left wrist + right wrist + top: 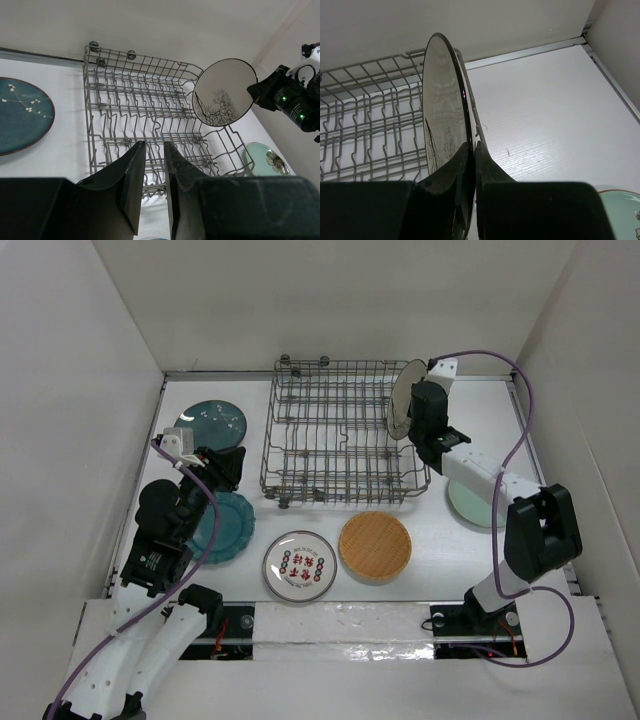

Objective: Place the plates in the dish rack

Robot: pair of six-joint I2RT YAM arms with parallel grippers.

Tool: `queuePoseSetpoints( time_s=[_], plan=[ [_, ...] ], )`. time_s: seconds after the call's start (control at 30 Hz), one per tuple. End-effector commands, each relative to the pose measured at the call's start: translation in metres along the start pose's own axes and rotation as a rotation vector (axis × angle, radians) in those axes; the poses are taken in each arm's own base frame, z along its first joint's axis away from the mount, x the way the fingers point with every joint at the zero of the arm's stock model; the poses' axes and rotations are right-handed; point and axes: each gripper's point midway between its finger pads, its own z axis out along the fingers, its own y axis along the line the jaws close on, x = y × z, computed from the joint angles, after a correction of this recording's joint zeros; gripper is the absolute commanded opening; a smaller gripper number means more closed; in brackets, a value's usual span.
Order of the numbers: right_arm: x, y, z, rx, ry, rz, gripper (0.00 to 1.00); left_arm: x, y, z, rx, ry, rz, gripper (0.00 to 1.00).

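The grey wire dish rack (272, 430) stands at the middle back of the table. My right gripper (412, 422) is shut on the rim of a beige-grey plate (402, 400) with a dark tree drawing, holding it upright on edge at the rack's right end. In the right wrist view the plate (440, 100) stands between the fingertips of the right gripper (473, 144), beside the rack's end wire. My left gripper (155, 144) is open a narrow gap with nothing in it, hovering over the far edge of a teal scalloped plate (228, 530).
A dark teal speckled plate (210, 420) lies flat left of the rack. The white patterned plate (299, 566) and the tan woven-look plate (375, 547) lie in front of it. A pale green plate (470, 505) lies under the right arm. White walls enclose the table.
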Motion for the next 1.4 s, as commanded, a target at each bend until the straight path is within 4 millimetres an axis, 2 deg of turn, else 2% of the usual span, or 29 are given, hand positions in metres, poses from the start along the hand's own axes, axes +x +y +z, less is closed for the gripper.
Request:
queuePoseSetpoints(
  time_s=[0.0,0.2,0.53,0.67,0.73,0.77,0.87,1.1,1.37],
  plan=[
    [-0.073,-0.004,-0.008,0.021,-0.187,0.162,0.0,-0.009,-0.004,0.002,0.023,-0.042,0.007,0.19],
    [-0.057,-0.004,-0.002,0.038,-0.161,0.116,0.0,-0.007,-0.004,0.003,0.022,-0.036,0.007,0.19],
    [-0.021,0.015,0.011,-0.009,-0.095,0.07,0.0,-0.007,-0.003,0.003,0.022,-0.034,0.006,0.19],
    [-0.01,0.016,0.012,0.015,-0.079,0.052,0.0,-0.007,-0.004,0.003,0.024,-0.035,0.006,0.19],
    [-0.011,0.011,0.012,0.045,-0.086,0.056,0.05,-0.005,-0.004,0.004,0.024,-0.028,0.006,0.19],
    [-0.011,0.009,0.011,0.048,-0.091,0.061,0.12,-0.007,-0.004,0.003,0.026,-0.033,0.007,0.19],
    [-0.019,0.009,0.008,0.034,-0.109,0.077,0.23,-0.006,-0.004,0.003,0.024,-0.033,0.006,0.19],
    [-0.019,0.026,-0.002,-0.028,-0.117,0.058,0.25,-0.007,-0.004,0.003,0.026,-0.034,0.004,0.19],
    [-0.017,0.027,-0.008,-0.034,-0.097,0.07,0.25,-0.008,-0.005,0.002,0.03,-0.038,0.004,0.19]
  ],
)
